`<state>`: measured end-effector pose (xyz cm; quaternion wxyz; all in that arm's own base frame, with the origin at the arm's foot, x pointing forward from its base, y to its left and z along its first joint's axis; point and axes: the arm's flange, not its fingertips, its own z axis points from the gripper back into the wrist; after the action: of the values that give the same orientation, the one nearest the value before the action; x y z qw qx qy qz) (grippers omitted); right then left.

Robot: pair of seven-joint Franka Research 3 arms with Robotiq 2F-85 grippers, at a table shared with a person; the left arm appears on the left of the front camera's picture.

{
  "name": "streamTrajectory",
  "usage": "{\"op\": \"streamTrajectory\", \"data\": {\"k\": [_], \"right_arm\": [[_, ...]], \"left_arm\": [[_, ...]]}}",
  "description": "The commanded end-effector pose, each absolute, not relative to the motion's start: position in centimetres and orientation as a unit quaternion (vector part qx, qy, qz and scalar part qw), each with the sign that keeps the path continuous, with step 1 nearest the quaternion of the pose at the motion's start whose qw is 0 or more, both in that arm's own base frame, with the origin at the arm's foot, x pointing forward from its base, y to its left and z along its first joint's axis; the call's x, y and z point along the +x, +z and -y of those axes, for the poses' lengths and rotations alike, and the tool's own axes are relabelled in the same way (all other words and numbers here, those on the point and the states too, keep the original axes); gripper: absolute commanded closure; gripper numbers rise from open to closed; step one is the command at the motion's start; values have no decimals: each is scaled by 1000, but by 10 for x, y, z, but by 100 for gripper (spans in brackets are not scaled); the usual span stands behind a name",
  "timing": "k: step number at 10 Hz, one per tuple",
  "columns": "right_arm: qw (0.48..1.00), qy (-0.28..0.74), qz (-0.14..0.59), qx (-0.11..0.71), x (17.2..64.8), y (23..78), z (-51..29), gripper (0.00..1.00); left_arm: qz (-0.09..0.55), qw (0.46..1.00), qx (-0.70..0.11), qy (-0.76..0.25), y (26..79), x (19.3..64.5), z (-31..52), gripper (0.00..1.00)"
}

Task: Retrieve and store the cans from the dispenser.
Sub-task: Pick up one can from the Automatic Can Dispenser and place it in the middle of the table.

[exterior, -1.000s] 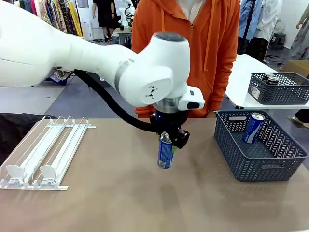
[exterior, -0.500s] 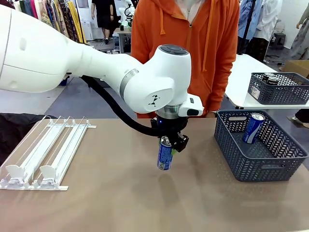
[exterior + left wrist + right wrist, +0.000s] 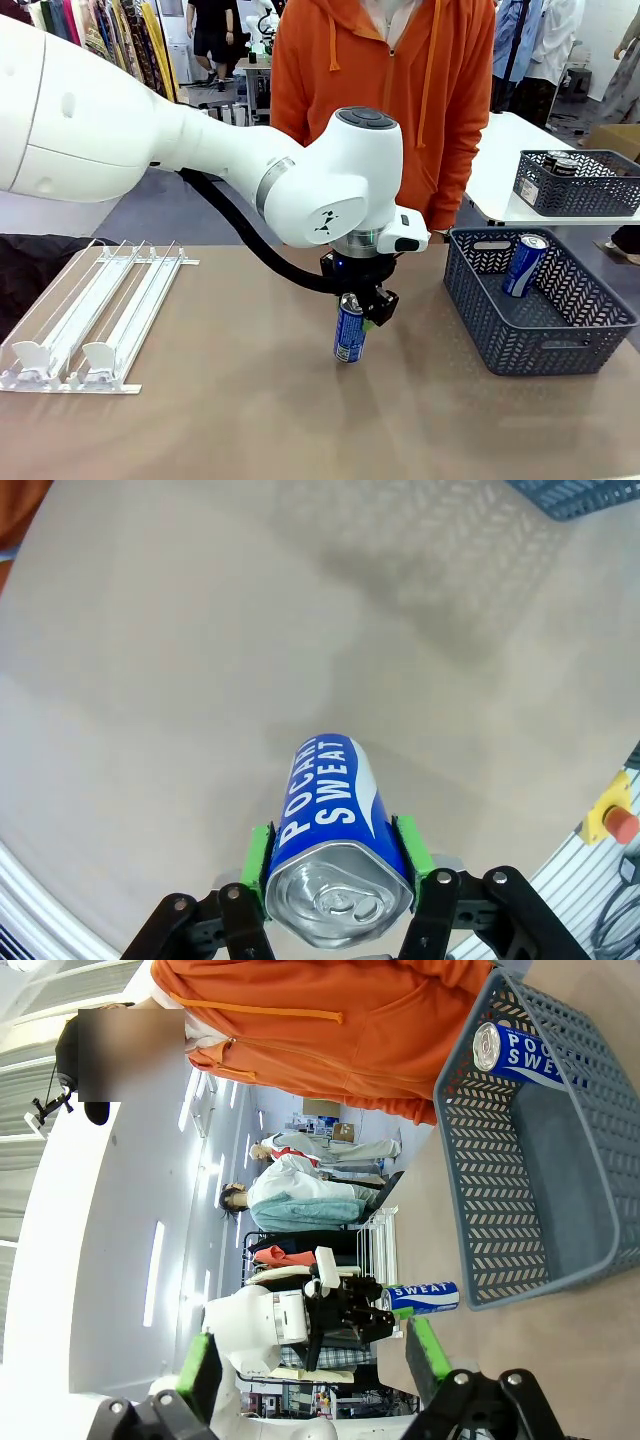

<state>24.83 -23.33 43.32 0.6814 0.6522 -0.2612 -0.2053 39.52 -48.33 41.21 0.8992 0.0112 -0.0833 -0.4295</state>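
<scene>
1. A tan counter (image 3: pixel 230 410) fills the near ground; at its far edge stands a person in an orange hoodie (image 3: pixel 385 90), and beyond are clothes racks and a white side table carrying a second grey basket (image 3: pixel 578 183).
2. The dispenser (image 3: pixel 95 315) lies flat at the counter's left side, its sloped lanes holding no cans, with two white stoppers at the near end.
3. The left arm (image 3: pixel 200 150) comes in from the picture's left and reaches to the middle of the counter, its wrist turned so the left hand (image 3: pixel 358 312) points straight down.
4. The left hand is clamped on the upper part of a blue can (image 3: pixel 349 333), which hangs nearly upright, its base at or just above the counter; whether it touches I cannot tell.
5. In the left wrist view the green pads (image 3: pixel 259 855) press both sides of the can just below its silver top, and white lettering runs along the blue body.
6. A dark grey lattice basket (image 3: pixel 480 330) sits on the counter's right side, well apart from the held can.
7. A second blue can (image 3: pixel 524 264) leans tilted against the basket's far wall.
8. In the right wrist view the right hand (image 3: pixel 305 1365) has its green-padded fingers spread apart with nothing between them.
</scene>
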Motion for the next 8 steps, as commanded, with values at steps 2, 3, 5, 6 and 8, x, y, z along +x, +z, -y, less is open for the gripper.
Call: {"op": "streamTrajectory", "data": {"k": [2,3,5,6,8], "right_arm": [[674,-204,268,658,250,437,235,0],[674,-204,268,658,250,437,235,0],[674,-204,268,658,250,437,235,0],[674,-204,268,658,250,437,235,0],[674,-204,268,658,250,437,235,0]], "left_arm": [[78,901,12,-427,417,394,477,21],[78,901,12,-427,417,394,478,0],[83,902,11,-424,417,395,477,0],[90,903,13,-420,421,394,475,0],[109,911,-13,-397,456,387,451,0]]}}
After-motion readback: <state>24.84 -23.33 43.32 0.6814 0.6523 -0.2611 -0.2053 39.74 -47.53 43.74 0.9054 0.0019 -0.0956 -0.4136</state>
